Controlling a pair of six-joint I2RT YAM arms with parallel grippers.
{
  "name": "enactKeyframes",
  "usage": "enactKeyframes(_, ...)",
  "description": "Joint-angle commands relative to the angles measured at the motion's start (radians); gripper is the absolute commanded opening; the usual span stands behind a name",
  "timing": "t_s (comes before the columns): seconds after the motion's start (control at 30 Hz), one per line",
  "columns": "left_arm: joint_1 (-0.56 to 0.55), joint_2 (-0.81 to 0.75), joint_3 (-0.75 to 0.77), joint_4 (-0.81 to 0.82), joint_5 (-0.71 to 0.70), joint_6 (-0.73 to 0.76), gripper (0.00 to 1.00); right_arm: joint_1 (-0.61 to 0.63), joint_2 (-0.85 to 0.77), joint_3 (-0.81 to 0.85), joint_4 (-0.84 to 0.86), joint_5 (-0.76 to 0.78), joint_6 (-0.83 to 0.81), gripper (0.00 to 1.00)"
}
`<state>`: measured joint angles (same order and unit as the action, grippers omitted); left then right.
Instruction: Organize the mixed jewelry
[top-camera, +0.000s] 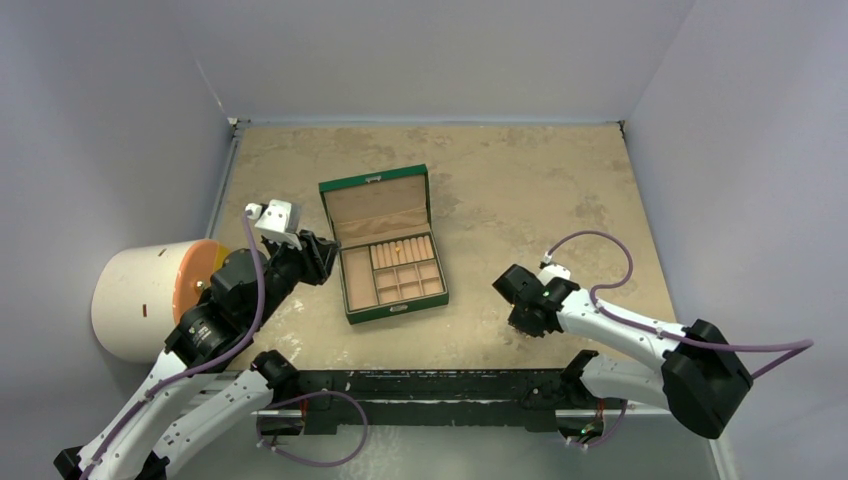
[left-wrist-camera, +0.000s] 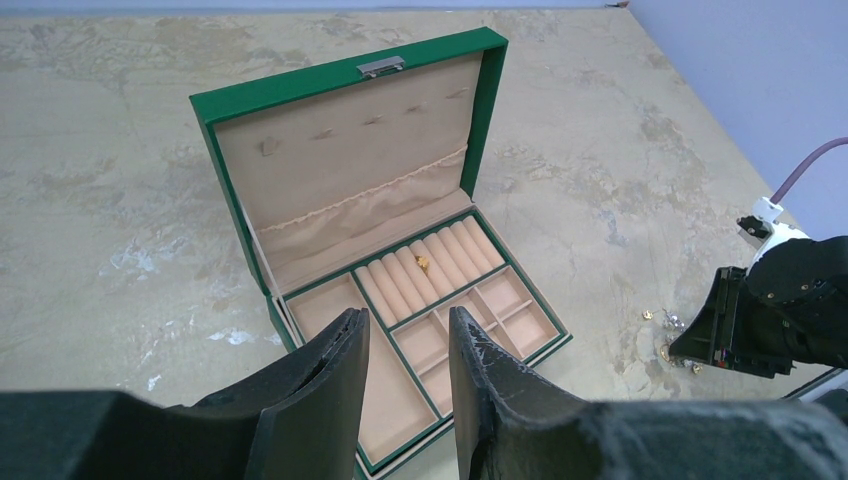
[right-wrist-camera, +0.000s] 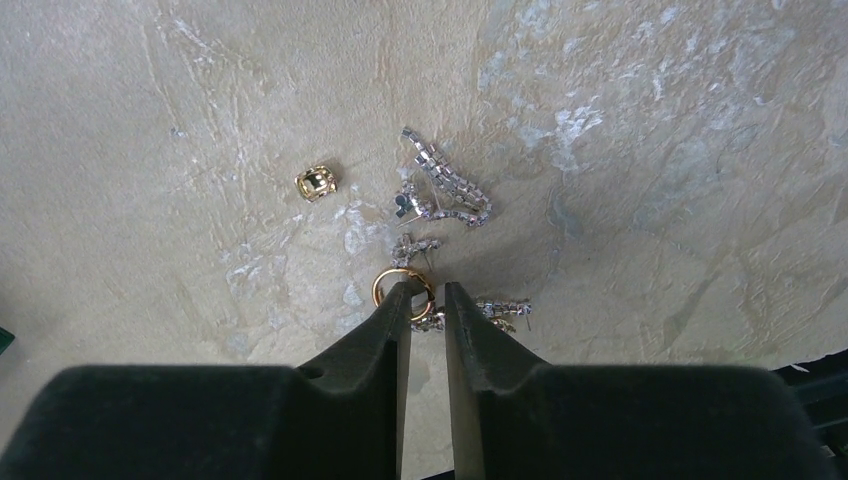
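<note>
1. The mixed jewelry (right-wrist-camera: 430, 215) lies scattered on the bare tan table (top-camera: 520, 180), right of the green jewelry box (top-camera: 396, 312) and well apart from it.
2. The pieces are a chunky gold bit (right-wrist-camera: 316, 182), a silvery rhinestone loop (right-wrist-camera: 447, 186), two small crystal pieces (right-wrist-camera: 413, 247) and (right-wrist-camera: 503, 309), and a gold ring (right-wrist-camera: 402, 285).
3. One more gold piece (left-wrist-camera: 422, 262) sits in the box's ring rolls.
4. The right gripper (right-wrist-camera: 428, 300) points down at the cluster with a narrow gap between its fingers. One fingertip covers the ring's lower arc, and I cannot tell whether it pinches anything.
5. The left gripper (left-wrist-camera: 408, 315) hovers by the middle of the open box's left side, fingers spread and holding nothing.
6. The cluster lies close to the table's near edge, with bare surface beyond it up to the walls.
</note>
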<state>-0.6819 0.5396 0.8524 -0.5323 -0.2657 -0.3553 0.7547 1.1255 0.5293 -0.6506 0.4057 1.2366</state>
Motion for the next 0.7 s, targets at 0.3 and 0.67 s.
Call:
enactKeyframes(0.3,0.003,0.005,0.004,0.038,0.005,0.003,0.34,-0.006,0.043,0.012,0.004,0.001,-0.032,0.13)
enactKeyframes(0.67,0.003,-0.006,0.003,0.038,0.003,0.002,0.34,-0.007,0.098,0.045,0.074,-0.024,-0.093,0.00)
